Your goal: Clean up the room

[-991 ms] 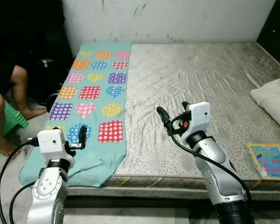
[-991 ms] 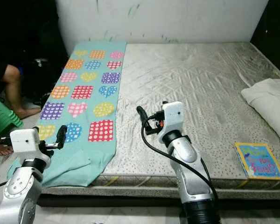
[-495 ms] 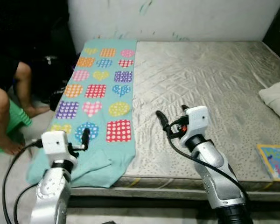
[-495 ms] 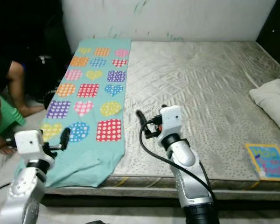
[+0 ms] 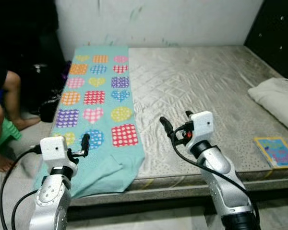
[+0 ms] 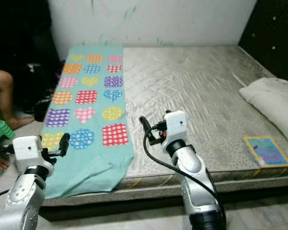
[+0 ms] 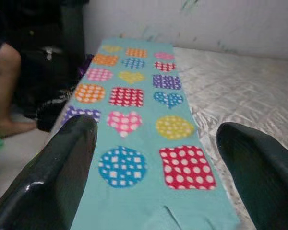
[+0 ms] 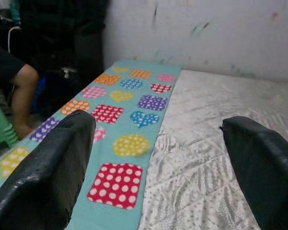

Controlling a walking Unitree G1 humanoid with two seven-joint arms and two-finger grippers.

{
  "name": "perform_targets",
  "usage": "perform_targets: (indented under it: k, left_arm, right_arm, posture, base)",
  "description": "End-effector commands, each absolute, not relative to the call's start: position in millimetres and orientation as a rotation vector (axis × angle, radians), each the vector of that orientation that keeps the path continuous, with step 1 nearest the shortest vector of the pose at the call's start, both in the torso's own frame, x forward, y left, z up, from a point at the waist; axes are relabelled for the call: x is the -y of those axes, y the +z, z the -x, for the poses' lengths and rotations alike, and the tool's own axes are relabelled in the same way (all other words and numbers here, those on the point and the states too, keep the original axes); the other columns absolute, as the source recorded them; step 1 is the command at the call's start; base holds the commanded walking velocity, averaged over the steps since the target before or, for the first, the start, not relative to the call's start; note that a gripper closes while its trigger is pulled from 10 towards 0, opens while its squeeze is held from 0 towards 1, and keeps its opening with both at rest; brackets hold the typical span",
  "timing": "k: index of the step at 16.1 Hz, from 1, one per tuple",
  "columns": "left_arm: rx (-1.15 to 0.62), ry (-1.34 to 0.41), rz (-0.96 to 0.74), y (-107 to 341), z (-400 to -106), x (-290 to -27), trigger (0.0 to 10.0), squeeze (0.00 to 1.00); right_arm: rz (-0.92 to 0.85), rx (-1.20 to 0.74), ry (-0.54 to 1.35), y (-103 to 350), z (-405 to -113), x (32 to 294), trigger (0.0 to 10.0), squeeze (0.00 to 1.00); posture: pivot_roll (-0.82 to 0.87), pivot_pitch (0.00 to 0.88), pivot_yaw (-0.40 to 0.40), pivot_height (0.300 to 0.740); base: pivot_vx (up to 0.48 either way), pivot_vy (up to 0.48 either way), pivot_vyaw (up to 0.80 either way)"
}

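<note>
Blanket (image 5: 98, 103) lies spread along bed's (image 5: 201, 81) left edge, book (image 5: 276, 152) at right edge; nothing tidied yet. Left pincer (image 5: 84, 143) and right pincer (image 5: 175, 125) both released, empty

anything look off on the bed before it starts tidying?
The teal patterned blanket lies in a strip along the mattress's left edge, its near end crumpled and hanging over the side. A children's book lies at the right front corner. A white pillow sits at the right edge. No bedsheet shows.

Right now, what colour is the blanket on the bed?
The blanket is teal with bright dotted hearts and squares, clearest in the left eye view.
</note>
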State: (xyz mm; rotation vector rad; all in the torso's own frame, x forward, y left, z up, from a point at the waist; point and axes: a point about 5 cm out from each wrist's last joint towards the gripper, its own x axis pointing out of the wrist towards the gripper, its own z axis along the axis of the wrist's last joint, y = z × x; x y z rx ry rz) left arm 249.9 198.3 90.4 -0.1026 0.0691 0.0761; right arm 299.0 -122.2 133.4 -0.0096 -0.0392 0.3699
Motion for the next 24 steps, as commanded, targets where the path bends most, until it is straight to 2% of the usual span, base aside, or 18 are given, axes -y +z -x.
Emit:
perform_targets:
  k: [1, 7, 18, 24]
  left_arm:
    - [-0.061, 0.06, 0.11, 92, -251, -191, 10.0, 0.0]
    - [-0.033, -0.004, 0.128, 96, -247, -185, 10.0, 0.0]
    - [-0.042, -0.015, 0.109, 96, -245, -185, 10.0, 0.0]
    - [-0.046, 0.013, 0.126, 96, -247, -187, 10.0, 0.0]
  right_arm:
    - [0.01, 0.021, 0.359, 131, -298, 129, 10.0, 0.0]
    - [0.011, 0.011, 0.374, 129, -295, 127, 10.0, 0.0]
    - [0.045, -0.012, 0.347, 123, -291, 133, 10.0, 0.0]
    - [0.067, -0.018, 0.327, 119, -291, 135, 10.0, 0.0]
  posture:
    - [-0.15, 0.049, -0.001, 0.74]
    - [-0.15, 0.066, -0.004, 0.74]
    - [-0.15, 0.08, 0.002, 0.74]
    - [-0.15, 0.075, 0.005, 0.74]
  base:
    - [0.0, 0.0, 0.0]
    - [0.0, 0.0, 0.0]
    - [0.394, 0.0, 0.0]
    - [0.041, 0.0, 0.0]
